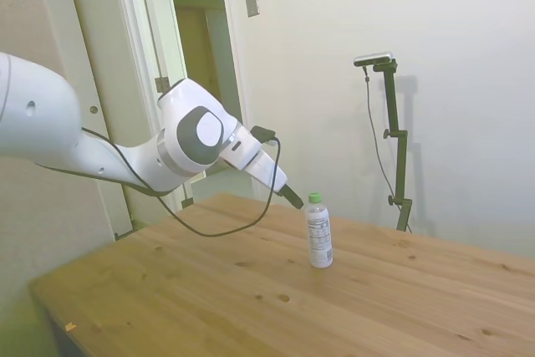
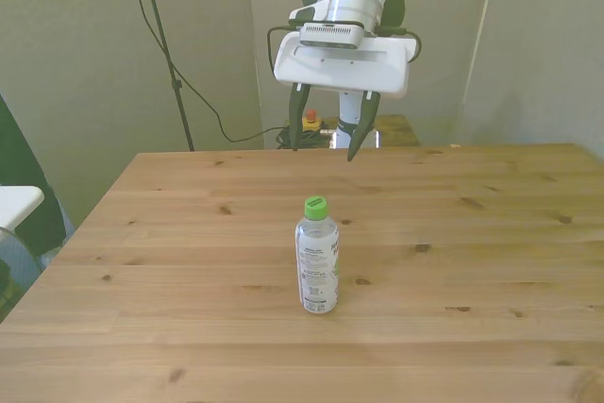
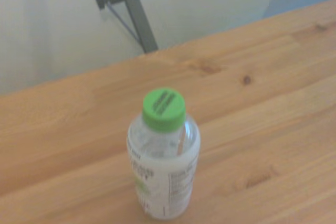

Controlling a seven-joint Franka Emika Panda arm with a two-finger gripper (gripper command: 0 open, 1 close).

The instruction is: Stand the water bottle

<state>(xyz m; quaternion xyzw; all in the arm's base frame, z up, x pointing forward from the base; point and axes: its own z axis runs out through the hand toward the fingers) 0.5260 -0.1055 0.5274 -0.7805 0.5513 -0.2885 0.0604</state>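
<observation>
Water bottle standing upright on the wooden table, green cap on top, label facing the front camera, roughly mid-table in the front view and a little toward the near edge. Gripper hanging in the air above and behind the bottle as the front view shows it, released, fingers spread wide with nothing between them and tips angled down toward the tabletop. Clear air between the fingertips and the cap: no contact. From the side view, gripper just beside the bottle near cap height, on the picture's left of it, arm slanting down toward it. Through the wrist camera, cap and upper label of the bottle seen from above, slightly blurred, table boards all around.
</observation>
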